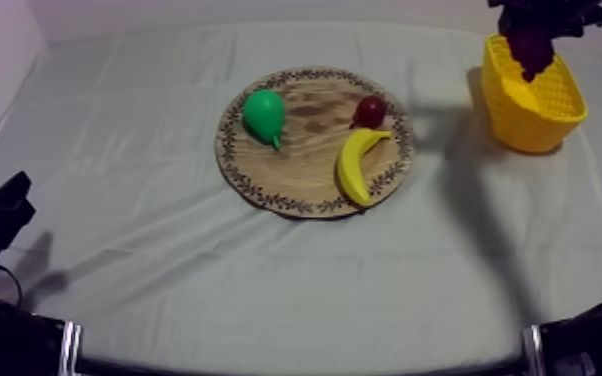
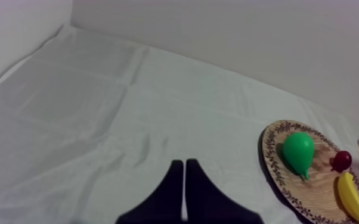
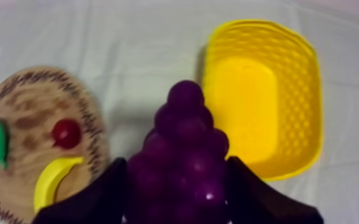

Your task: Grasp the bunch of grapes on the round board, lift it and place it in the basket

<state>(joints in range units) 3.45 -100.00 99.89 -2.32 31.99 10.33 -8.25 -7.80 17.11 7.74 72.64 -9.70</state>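
Both arms are matte black, the left arm (image 1: pixel 5 335) and the right arm (image 1: pixel 590 340) each ringed by a pale silvery band (image 1: pixel 65 345), while the left gripper (image 2: pixel 183 162) and the right gripper (image 3: pixel 176 161) have broad black fingers (image 3: pixel 98 196) that taper to narrow tips.

Underneath everything: grey-white cloth (image 1: pixel 165 270) lying matt, softly creased. Frame centre: round wooden board (image 1: pixel 307 160) showing brown grain, dull finish, dark pattern printed round rim. Upper right: yellow lattice-walled basket (image 1: pixel 535 125) looking like moulded plastic. Near basket: purple bunch of grapes (image 3: pixel 185 149) gleaming smooth, glossy. On board: green pear (image 1: pixel 263 113), yellow banana (image 1: pixel 355 165), small red fruit (image 1: pixel 370 110) shining faintly, plastic-smooth.
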